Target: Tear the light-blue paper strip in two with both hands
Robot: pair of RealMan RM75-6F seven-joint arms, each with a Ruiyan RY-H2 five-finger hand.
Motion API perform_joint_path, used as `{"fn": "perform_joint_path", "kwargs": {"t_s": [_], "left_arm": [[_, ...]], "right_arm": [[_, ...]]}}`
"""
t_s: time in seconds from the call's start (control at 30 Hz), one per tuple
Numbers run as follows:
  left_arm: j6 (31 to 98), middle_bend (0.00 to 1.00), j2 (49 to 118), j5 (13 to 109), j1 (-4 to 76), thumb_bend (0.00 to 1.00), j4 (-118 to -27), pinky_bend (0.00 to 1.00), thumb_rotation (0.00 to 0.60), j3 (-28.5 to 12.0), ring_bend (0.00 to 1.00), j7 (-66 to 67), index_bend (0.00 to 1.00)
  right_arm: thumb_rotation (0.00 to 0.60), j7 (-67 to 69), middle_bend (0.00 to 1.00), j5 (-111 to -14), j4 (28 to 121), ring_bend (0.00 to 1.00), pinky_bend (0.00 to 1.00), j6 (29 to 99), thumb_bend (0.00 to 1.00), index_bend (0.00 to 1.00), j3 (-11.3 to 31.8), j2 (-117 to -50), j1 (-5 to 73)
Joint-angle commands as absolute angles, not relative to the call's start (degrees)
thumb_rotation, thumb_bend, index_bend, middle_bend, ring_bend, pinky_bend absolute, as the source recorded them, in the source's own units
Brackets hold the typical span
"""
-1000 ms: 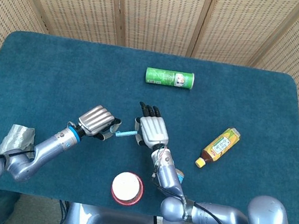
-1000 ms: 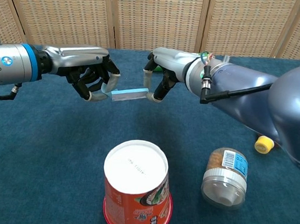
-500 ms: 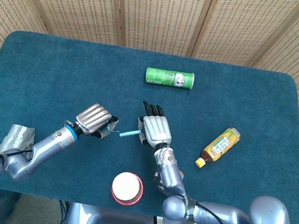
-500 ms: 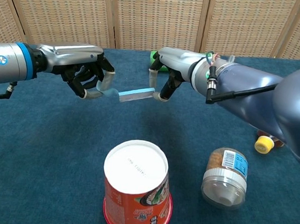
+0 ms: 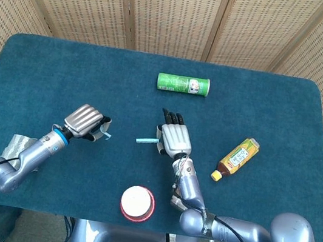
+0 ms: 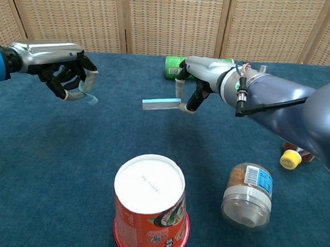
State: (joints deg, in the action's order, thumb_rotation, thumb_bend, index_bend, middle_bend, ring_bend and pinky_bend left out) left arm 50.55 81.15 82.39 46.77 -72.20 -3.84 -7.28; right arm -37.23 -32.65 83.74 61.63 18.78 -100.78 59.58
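The light-blue paper strip is in two pieces. My right hand [image 6: 191,91] [image 5: 174,140] pinches the longer piece [image 6: 160,103] [image 5: 145,140], which sticks out level to the left above the table. My left hand [image 6: 66,77] [image 5: 83,122] is curled around a short scrap [image 6: 90,96] [image 5: 106,129] that hangs from its fingertips. A wide gap of bare blue cloth separates the two hands and the two pieces.
A red cup with a white lid [image 6: 149,211] [image 5: 137,203] stands near the front edge, a small jar [image 6: 248,195] to its right. A green can [image 5: 183,84] lies at the back, a yellow-capped bottle [image 5: 238,159] at the right, crumpled foil [image 5: 17,148] at the left edge.
The strip, held whole between both hands before, has torn. My left hand has drawn away to the left with the short scrap; my right hand has shifted right with the longer piece.
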Motion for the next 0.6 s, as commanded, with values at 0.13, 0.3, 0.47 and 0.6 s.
{"fn": "perform_joint_path", "kwargs": {"t_s": [0.13,0.3,0.47,0.6], "left_arm": [[52.5,0.32,78.6,82.9,43.8,0.12,-69.1,0.56,0.600,-2.0,0.40,-6.9,0.44],[51.9,0.03,76.5,80.9,42.9,0.01,-71.0,0.33,0.600,-2.3,0.11,-5.2,0.25],[53.2,0.00,74.3,79.2,41.5,0.00,-73.0,0.18,0.600,-3.3,0.00,-4.6,0.10],[55.7,0.00,71.7,78.7,39.9,0.00,-75.5,0.13,0.600,-4.0,0.00,-4.4,0.04]], "right_arm": [[0.600,-36.7,0.00,-31.6,80.0,0.00,0.00,60.2,0.62,0.60,18.1,-102.6,59.2],[0.600,-36.1,0.00,-31.8,78.5,0.00,0.00,59.6,0.56,0.57,18.1,-103.4,58.9],[0.600,-34.4,0.00,-34.0,81.0,0.00,0.00,59.6,0.12,0.22,18.5,-101.3,57.9],[0.600,-33.3,0.00,-38.9,85.5,0.00,0.00,61.9,0.04,0.13,17.9,-97.5,56.1]]}}
